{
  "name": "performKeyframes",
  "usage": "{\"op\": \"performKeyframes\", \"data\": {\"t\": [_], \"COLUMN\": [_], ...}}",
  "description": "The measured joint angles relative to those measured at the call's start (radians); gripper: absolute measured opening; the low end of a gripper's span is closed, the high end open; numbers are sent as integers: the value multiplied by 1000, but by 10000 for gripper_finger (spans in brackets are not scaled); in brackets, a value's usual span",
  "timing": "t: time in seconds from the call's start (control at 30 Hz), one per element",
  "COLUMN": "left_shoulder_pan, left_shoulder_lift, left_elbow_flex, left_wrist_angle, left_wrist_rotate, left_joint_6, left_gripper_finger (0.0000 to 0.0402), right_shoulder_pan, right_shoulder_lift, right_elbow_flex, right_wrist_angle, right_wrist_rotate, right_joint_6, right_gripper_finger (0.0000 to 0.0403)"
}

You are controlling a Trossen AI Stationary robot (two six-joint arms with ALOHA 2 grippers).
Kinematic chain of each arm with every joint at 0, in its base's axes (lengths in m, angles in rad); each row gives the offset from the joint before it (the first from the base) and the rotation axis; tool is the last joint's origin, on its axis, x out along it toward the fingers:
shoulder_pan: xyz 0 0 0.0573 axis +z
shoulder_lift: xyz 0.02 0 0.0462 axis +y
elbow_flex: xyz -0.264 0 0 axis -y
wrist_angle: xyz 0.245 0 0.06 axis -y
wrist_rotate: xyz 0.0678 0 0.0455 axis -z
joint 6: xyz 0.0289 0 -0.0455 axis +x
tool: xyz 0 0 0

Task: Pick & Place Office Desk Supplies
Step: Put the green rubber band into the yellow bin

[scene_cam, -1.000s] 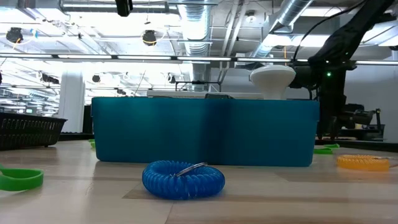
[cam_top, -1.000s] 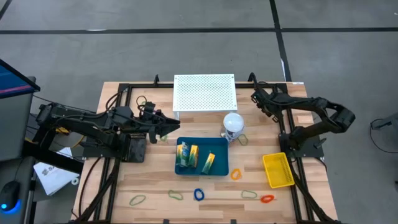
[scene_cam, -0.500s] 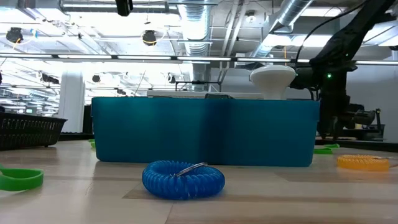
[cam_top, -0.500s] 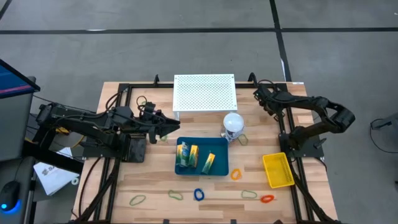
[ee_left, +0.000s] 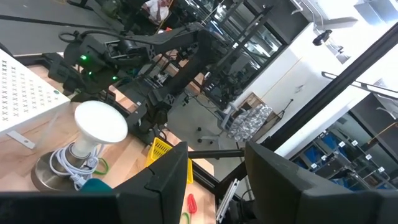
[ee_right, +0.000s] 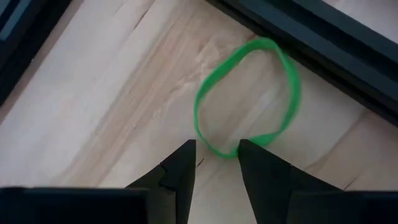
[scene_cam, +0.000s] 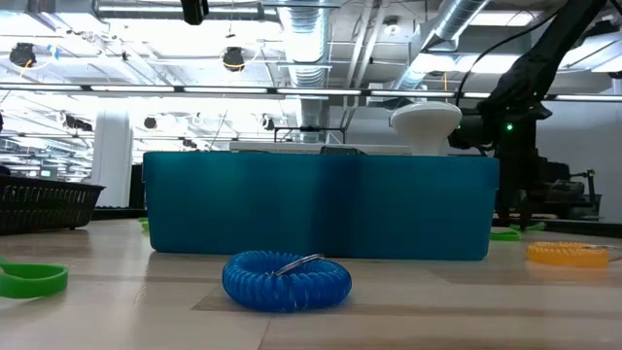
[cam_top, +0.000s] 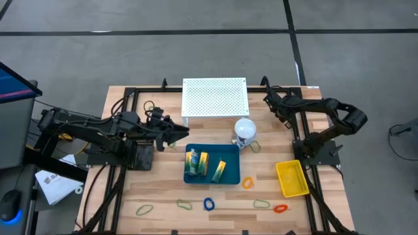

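My right gripper (ee_right: 217, 163) is open at the table's far right corner (cam_top: 270, 100). Its fingers stand on either side of the near edge of a thin green loop (ee_right: 247, 99), which lies flat on the wood beside a black rail. My left gripper (cam_top: 174, 134) is open and holds nothing; it hovers left of the blue bin (cam_top: 189, 177). Green and yellow crayon boxes lie in that bin. Other loops lie along the near edge: blue (cam_top: 209, 203), orange (cam_top: 247, 183), red (cam_top: 281, 208) and green (cam_top: 144, 209).
A white perforated board (cam_top: 214, 96) stands at the far edge, with a white ball-shaped object (cam_top: 245, 128) in front of it. A yellow basket (cam_top: 292, 178) sits near the right edge. Black frame rails (cam_top: 302, 140) run along both sides.
The right arm has shifted a little at the far right corner, its elbow drawing in toward the table. The left arm and the objects have stayed where they were.
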Motion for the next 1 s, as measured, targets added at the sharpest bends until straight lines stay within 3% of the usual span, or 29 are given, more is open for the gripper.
{"op": "performKeyframes", "data": {"t": [0.47,0.63,0.8,1.0], "left_shoulder_pan": [-2,-2,-2,-2], "left_shoulder_lift": [0,0,0,0], "left_elbow_flex": [0,0,0,0], "left_wrist_angle": [0,0,0,0], "left_wrist_rotate": [0,0,0,0], "left_joint_6": [-2,-1,-2,-3], "left_gripper_finger": [155,155,155,155], "right_shoulder_pan": [-50,-61,-58,-31], "right_shoulder_lift": [-4,-4,-3,-12], "right_elbow_flex": [-3,-4,-6,-9], "right_wrist_angle": [-8,-14,-21,-11], "right_wrist_rotate": [26,35,42,51], "right_joint_6": [2,5,5,16], "right_gripper_finger": [117,81,15,5]}}
